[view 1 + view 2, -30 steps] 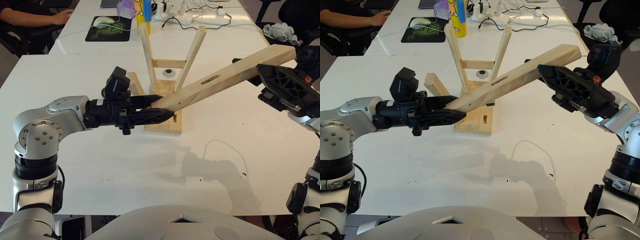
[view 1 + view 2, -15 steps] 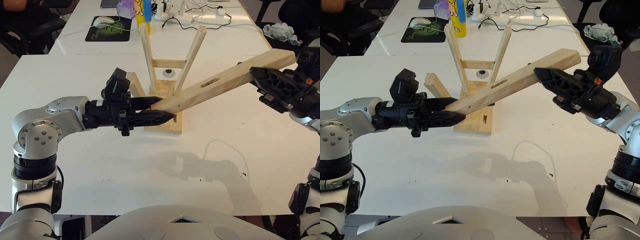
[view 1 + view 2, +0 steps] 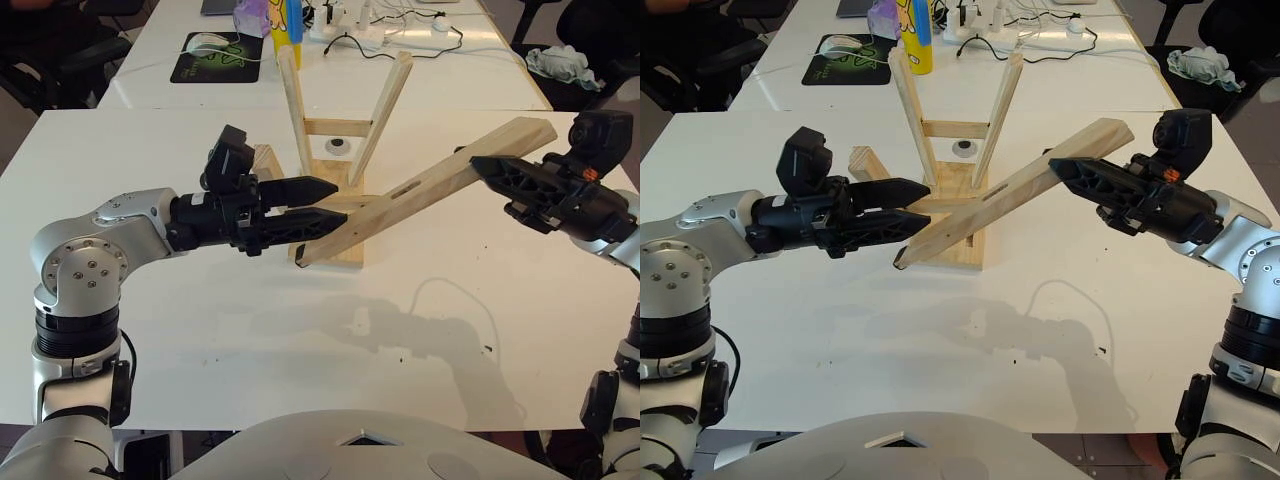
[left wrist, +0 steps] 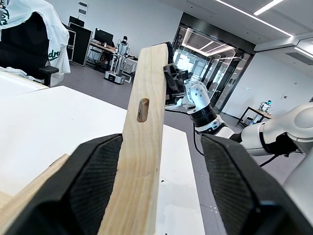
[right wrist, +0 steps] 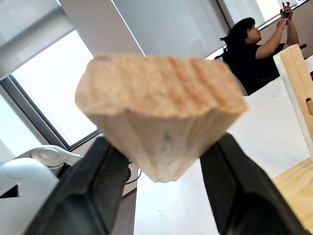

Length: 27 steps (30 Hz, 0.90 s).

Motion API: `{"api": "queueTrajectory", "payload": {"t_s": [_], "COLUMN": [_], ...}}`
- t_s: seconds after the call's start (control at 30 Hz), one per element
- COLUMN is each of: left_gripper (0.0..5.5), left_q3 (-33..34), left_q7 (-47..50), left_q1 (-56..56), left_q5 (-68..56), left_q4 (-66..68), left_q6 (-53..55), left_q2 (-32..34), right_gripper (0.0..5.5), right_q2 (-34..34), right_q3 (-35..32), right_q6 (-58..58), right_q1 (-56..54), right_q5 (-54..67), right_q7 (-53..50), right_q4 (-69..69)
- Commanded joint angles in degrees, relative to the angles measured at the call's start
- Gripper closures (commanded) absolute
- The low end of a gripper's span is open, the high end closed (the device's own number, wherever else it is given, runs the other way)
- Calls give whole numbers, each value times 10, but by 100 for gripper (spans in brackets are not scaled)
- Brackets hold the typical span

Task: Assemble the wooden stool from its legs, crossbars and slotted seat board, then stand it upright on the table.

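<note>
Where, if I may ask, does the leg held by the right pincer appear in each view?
Left eye view: leg slanting across the centre.
Right eye view: same slant, centre.
Left wrist view: between the pads of the left pincer.
Right wrist view: its end face, centre.
Shared landmark: the right pincer clamped on it.

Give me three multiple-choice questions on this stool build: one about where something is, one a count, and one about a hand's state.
1. Where does the seat board lie? A on the white table; B on a chair; C on the floor.
2. How many legs stand upright in it? A one; B three; C four.
3. At the loose leg, the left hand is: A open; B shut on it; C shut on a cable.
Answers: 1 A, it lies flat on the table. 2 B, three legs rise from it, two of them joined by a crossbar. 3 A, its fingers stand apart either side of the leg, which the right hand grips.
</note>
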Motion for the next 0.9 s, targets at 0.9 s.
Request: {"api": "queueTrajectory", "payload": {"t_s": [0.9], "left_gripper": [256], "left_q3": [-330], "left_q7": [121], "left_q1": [105], "left_q5": [593], "left_q4": [40], "left_q6": [-274], "left_q2": [-25], "right_gripper": [338], "right_q2": [-136], "right_q3": [70], "right_q6": [-114], "right_q1": [-9], "right_q5": [-260], "right_q7": [176], "right_q4": [109]}}
